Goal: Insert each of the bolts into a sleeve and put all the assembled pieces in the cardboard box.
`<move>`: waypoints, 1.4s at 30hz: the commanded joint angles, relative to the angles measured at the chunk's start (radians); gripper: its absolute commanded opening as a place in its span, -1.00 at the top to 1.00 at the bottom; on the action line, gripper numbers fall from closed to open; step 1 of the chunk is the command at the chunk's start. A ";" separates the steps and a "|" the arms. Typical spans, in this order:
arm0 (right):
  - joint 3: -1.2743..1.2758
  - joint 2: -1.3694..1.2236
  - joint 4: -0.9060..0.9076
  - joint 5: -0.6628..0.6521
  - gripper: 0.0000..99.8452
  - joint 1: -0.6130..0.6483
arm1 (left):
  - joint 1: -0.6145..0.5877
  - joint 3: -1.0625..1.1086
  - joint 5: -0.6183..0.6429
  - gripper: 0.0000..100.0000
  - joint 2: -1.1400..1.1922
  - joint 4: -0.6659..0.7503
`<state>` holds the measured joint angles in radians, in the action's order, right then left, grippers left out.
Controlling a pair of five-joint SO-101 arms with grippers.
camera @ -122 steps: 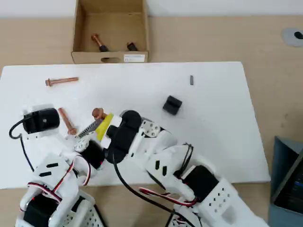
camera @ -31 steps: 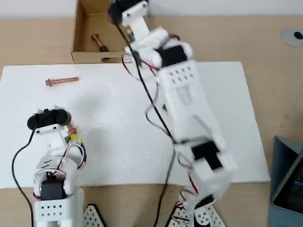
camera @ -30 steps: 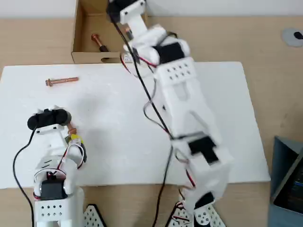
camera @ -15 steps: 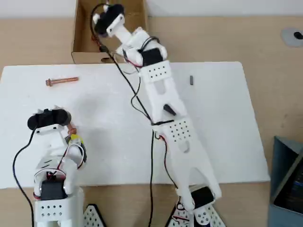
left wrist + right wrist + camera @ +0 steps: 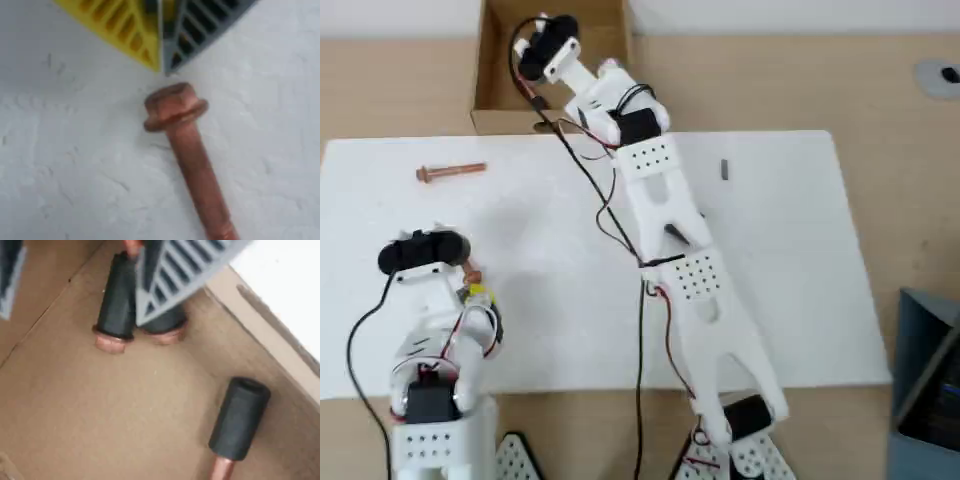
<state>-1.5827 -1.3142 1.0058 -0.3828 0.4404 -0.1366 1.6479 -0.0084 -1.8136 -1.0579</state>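
Nearest the bases, the left claw (image 5: 162,67) is pinched fully closed with nothing in it. Its tips are parked just off the head of a bolt (image 5: 187,150) lying flat on the white mat (image 5: 800,300), around 9 o'clock on the mat in the high view. It looks lined up on that bolt rather than gripping it, probably idling while the other arm works, and it'd have to open up before it could grab anything. Mid-mat, a dark lump (image 5: 672,232) peeks out beside the right arm's forearm. It's likely a spare sleeve, but the arm covers most of it, so that's hard to call. A tiny grey bit (image 5: 724,170) sits near 2 o'clock, too small to identify. A second bolt (image 5: 451,172) lies loose at about 10 o'clock with no sleeve on it yet. Farthest out, the right arm is stretched all the way to the cardboard box (image 5: 505,121), just past the mat's far edge between 11 and 12 o'clock. The right claw (image 5: 74,317) hangs inside the box spread wide and holding nothing, which fits a drop-off. On the box floor are sleeved bolts: one (image 5: 116,302) in the gap between the fingers, a neighbour (image 5: 167,327) touching it and half hidden behind a finger, and a third (image 5: 239,417) apart from them by the wall, its copper end cut off by the frame. From above, the arm blocks much of the box, so that count rests on the wrist view.
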 commanded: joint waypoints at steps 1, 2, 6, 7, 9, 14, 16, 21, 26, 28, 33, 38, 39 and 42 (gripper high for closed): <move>-0.045 0.025 -0.020 -0.006 0.63 -0.012 | -0.003 -0.006 -0.006 1.00 -0.008 -0.002; -0.047 0.027 -0.020 -0.006 0.63 -0.012 | -0.003 -0.006 -0.006 1.00 -0.008 -0.002; -0.065 0.035 0.020 -0.006 0.63 -0.013 | -0.003 -0.006 -0.006 1.00 -0.008 -0.002; -0.081 0.042 0.049 -0.006 0.63 -0.015 | -0.003 -0.006 -0.006 1.00 -0.008 -0.002; -0.087 0.065 0.106 -0.005 0.63 -0.015 | -0.003 -0.006 -0.006 1.00 -0.008 -0.002; -0.085 0.166 0.258 -0.002 0.69 -0.030 | -0.003 -0.006 -0.006 1.00 -0.008 -0.002; -0.085 0.202 0.322 -0.005 0.80 -0.033 | -0.003 -0.006 -0.006 1.00 -0.008 -0.002; -0.084 0.300 0.457 -0.011 0.98 -0.059 | -0.003 -0.006 -0.006 1.00 -0.008 -0.002; -0.084 0.364 0.614 -0.074 0.98 -0.064 | -0.003 -0.006 -0.006 1.00 -0.008 -0.002; -0.084 0.387 0.660 -0.074 0.98 -0.064 | -0.003 -0.006 -0.006 1.00 -0.008 -0.002; -0.084 0.450 0.784 -0.072 0.98 -0.065 | -0.003 -0.006 -0.006 1.00 -0.008 -0.002; -0.073 0.526 0.784 -0.071 0.98 -0.104 | -0.003 -0.006 -0.006 1.00 -0.008 -0.002; -0.051 0.541 0.784 -0.071 0.98 -0.113 | -0.003 -0.006 -0.006 1.00 -0.008 -0.003; 0.073 0.615 0.784 -0.071 0.98 -0.127 | -0.003 -0.006 -0.006 1.00 -0.008 -0.003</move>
<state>-1.5812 -0.8201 1.7668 -0.4473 0.3406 -0.1366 1.6479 -0.0084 -1.8136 -1.0579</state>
